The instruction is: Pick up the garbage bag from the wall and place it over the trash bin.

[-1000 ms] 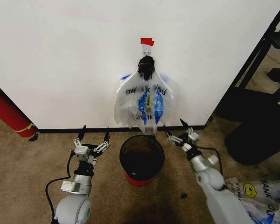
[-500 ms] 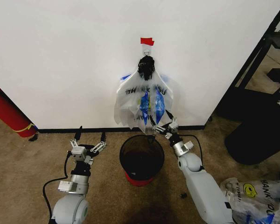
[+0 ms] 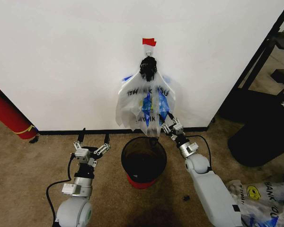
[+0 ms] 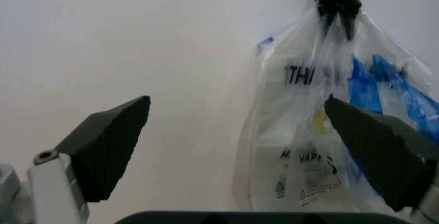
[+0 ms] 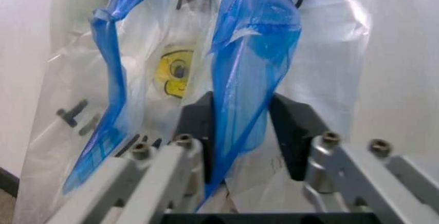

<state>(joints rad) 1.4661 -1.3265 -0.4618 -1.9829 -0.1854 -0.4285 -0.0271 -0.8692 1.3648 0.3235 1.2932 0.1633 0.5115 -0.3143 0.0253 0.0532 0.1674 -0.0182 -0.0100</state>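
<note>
The right gripper is closing on the garbage bag's blue strip above the trash bin, while the left gripper is waiting open-fingered beside it.

R gripper rose | closing on garbage bag blue strip

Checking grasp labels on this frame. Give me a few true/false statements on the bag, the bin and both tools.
1. The garbage bag hangs on the wall under a red tape piece. True.
2. The right tool has a blue handle strip between its fingers. True.
3. The left tool is shut on the bag. False: it is open, low beside the trash bin, away from the bag.
4. The bag already covers the bin. False: the bin stands uncovered on the floor below the bag.
5. The bin lies on its side. False: it stands upright.
</note>
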